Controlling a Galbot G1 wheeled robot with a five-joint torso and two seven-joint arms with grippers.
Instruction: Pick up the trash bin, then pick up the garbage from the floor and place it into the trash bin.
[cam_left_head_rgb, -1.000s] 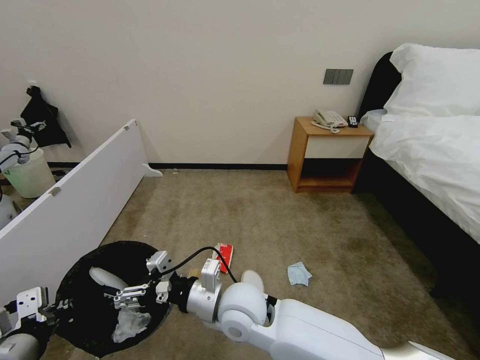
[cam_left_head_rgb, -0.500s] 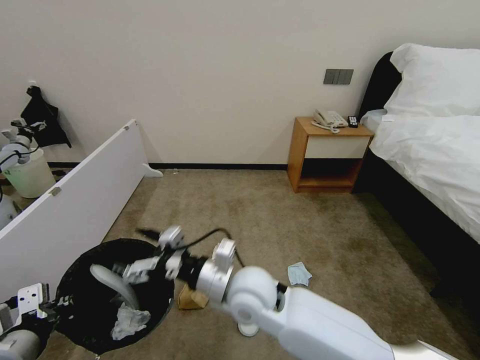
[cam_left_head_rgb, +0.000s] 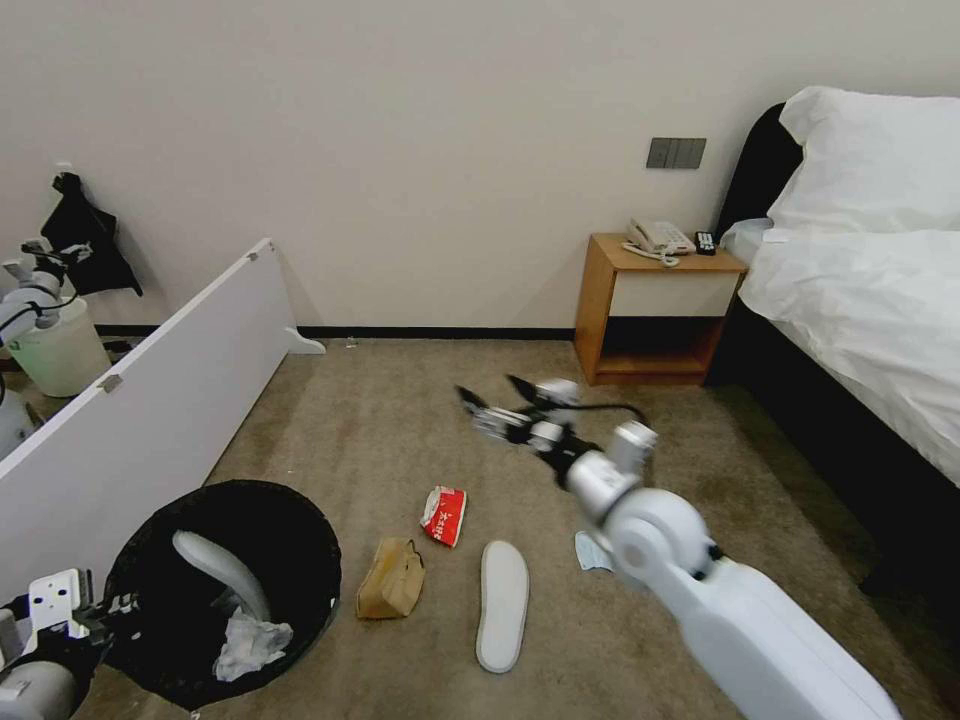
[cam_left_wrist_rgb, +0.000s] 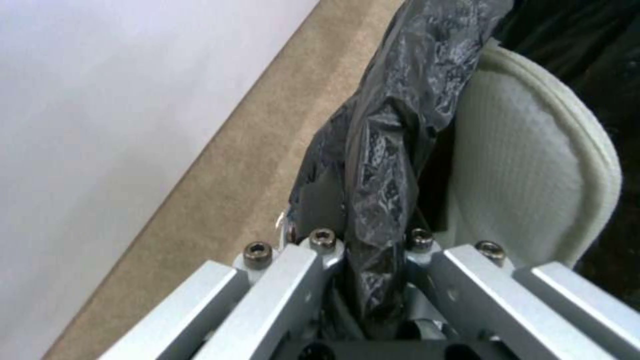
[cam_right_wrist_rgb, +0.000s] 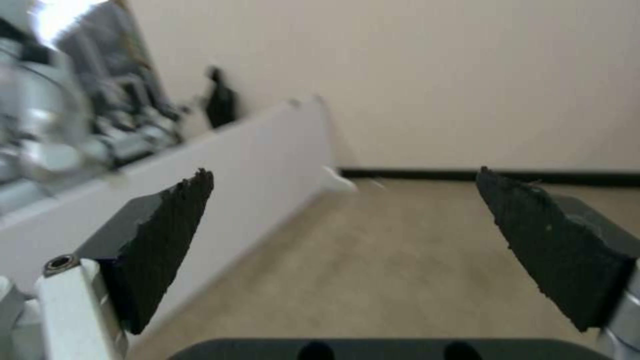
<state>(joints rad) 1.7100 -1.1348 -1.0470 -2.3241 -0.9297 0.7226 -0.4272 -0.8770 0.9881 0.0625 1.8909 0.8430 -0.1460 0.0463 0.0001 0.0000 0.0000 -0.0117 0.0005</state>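
The trash bin (cam_left_head_rgb: 140, 560), lined with a black bag, stands on the carpet at the lower left. My left gripper (cam_left_head_rgb: 108, 607) is shut on its bag-covered rim (cam_left_wrist_rgb: 380, 165). Inside the bin lie a white slipper (cam_left_head_rgb: 222, 570) (cam_left_wrist_rgb: 527, 170) and a white tissue (cam_left_head_rgb: 250, 640). On the floor lie a red snack packet (cam_left_head_rgb: 444, 514), a brown paper bag (cam_left_head_rgb: 390, 592), a second white slipper (cam_left_head_rgb: 502, 603) and a pale-blue mask (cam_left_head_rgb: 587, 550), half hidden by my right arm. My right gripper (cam_left_head_rgb: 492, 395) (cam_right_wrist_rgb: 343, 172) hovers open and empty above the carpet, beyond the litter.
A long white board (cam_left_head_rgb: 150, 420) leans along the left, just behind the bin. Behind it stands a pale bucket (cam_left_head_rgb: 60, 355). A wooden nightstand (cam_left_head_rgb: 655, 310) stands against the far wall. A bed (cam_left_head_rgb: 870, 300) takes up the right side.
My right arm has swung from over the bin to the right and farther away, uncovering the litter on the floor. The bin and my left gripper have stayed put.
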